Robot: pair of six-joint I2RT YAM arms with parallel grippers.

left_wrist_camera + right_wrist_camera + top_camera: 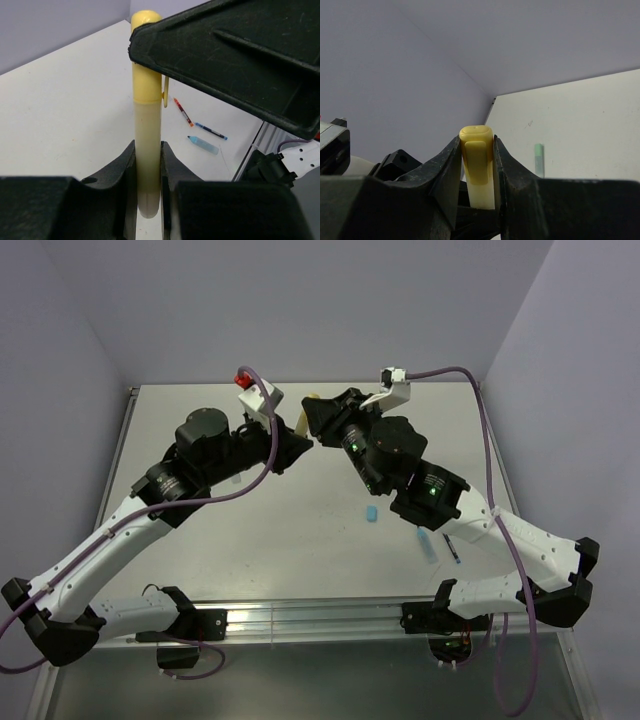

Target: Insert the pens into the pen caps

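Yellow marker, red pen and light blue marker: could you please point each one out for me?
yellow marker [148,150]: left wrist view, middle of its pale barrel.
red pen [183,111]: left wrist view, middle of its shaft.
light blue marker [203,144]: left wrist view, middle of its body.

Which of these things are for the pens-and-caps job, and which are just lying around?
For the job: yellow pen and yellow cap, both being held; red pen, dark blue pen, light blue pen, light blue cap, green pen.

Just there: purple cable, table.
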